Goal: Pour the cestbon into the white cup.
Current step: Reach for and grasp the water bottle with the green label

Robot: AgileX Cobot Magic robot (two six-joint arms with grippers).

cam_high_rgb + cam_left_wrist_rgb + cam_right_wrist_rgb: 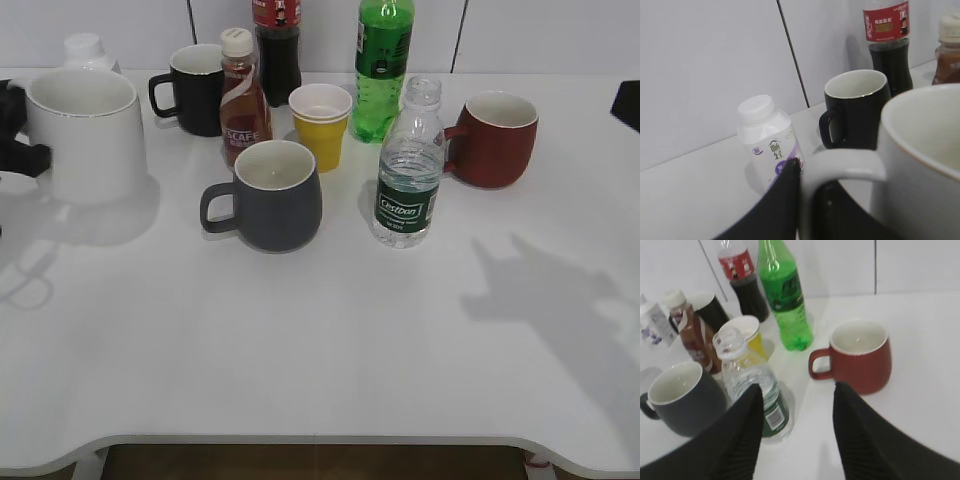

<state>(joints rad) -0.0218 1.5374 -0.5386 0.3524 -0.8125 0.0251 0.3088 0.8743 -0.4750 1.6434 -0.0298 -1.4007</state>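
The exterior camera looked down at a slant across the table (320,350). The left wrist camera sat low, very close behind the white cup (920,165), facing the wall. The right wrist camera looked down from nearby; both wrist views shared the black mug (857,107).

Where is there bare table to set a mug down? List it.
The wide front of the table, before the grey mug and the cestbon, is bare. So is the strip right of the red mug. The back row around the yellow cup is crowded.
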